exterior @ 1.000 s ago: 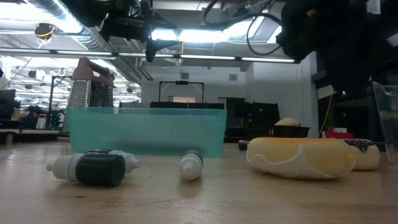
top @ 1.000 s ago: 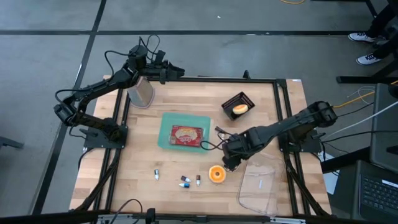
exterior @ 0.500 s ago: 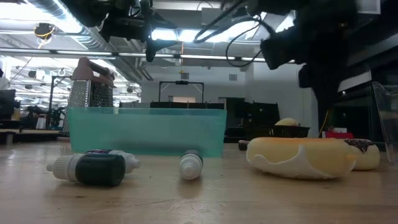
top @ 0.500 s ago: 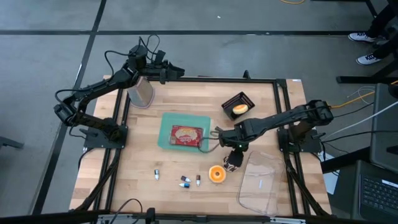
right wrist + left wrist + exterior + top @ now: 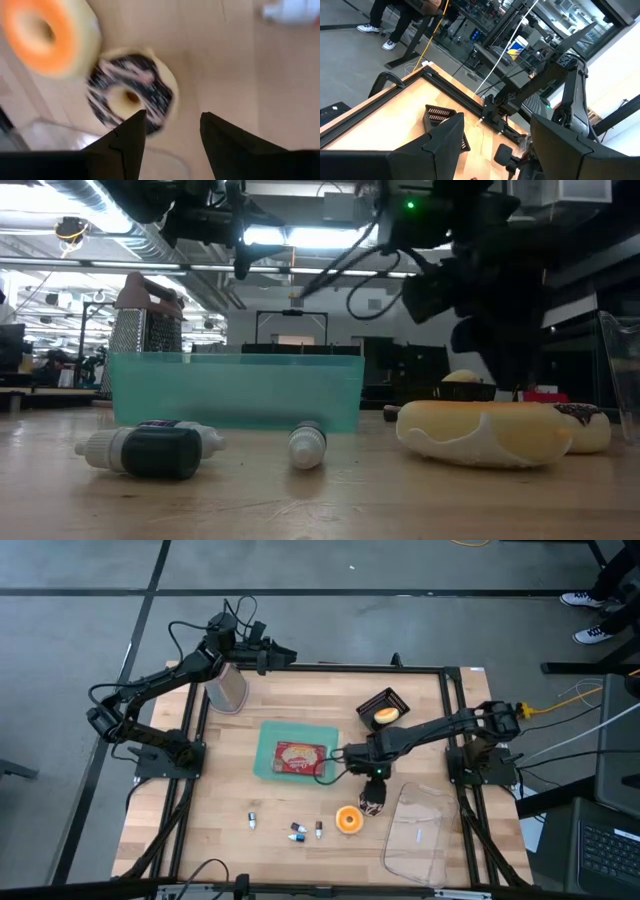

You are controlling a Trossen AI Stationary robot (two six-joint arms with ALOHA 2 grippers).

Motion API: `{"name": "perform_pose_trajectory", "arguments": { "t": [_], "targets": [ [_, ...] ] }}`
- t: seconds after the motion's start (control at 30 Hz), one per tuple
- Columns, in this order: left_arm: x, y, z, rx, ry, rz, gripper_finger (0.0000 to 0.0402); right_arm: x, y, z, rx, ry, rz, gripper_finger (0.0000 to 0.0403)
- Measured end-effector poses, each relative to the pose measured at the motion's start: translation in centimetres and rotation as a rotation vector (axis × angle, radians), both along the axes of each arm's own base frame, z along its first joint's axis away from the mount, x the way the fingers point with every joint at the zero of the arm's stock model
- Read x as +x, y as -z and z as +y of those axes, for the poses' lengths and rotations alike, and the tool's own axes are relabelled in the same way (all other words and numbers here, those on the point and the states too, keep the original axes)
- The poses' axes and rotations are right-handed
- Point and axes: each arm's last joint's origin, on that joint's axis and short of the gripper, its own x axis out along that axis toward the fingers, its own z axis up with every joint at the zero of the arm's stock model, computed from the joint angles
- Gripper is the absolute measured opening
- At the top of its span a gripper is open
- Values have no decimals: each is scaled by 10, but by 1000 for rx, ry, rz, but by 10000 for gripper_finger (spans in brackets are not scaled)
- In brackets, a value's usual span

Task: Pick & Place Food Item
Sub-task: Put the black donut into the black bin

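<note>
Two doughnuts lie flat on the wooden table near its front: an orange-glazed one and a chocolate one with pink streaks. My right gripper hangs just above the chocolate doughnut, pointing steeply down. It is open and its fingers touch nothing. A teal tray at mid-table holds a printed food packet. My left gripper waits open and level, high over the far left corner.
A black tray with a bun sits far right. A clear plastic container lies just right of the doughnuts. Four small bottles lie near the front edge. A metal grater stands under the left arm.
My right gripper has rolled about its own pointing line and sunk toward the chocolate doughnut. Meanwhile its forearm has swung toward the table's far edge. Its fingers have stayed open. The doughnuts have not moved.
</note>
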Motion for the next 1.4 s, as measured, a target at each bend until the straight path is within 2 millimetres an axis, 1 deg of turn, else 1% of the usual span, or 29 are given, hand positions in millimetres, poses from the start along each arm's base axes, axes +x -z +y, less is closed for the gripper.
{"name": "perform_pose_trajectory", "arguments": {
  "t": [0.13,0.23,0.33,0.53,0.67,1.1,1.2,1.27,1.33,1.4],
  "targets": [
    [0,2,0,-13,0,13,223,8,-1,-4,21,37,-67,185],
    [0,3,0,-19,1,24,223,10,0,-5,19,41,-79,185],
    [0,3,0,-19,2,26,223,11,6,-4,18,39,-64,185],
    [0,4,0,-19,3,27,223,16,24,1,50,24,-18,185],
    [0,4,0,-16,4,30,223,16,29,2,57,20,1,185],
    [0,4,0,-14,6,29,223,15,29,4,109,-15,10,180],
    [0,4,-1,-15,6,29,223,15,29,4,109,-26,5,164],
    [0,4,0,-15,6,29,223,15,29,4,112,-33,1,143],
    [0,4,0,-14,6,29,223,15,29,4,114,-35,-1,110],
    [0,4,0,-14,6,29,223,15,29,3,116,-30,-2,66]
  ]
}}
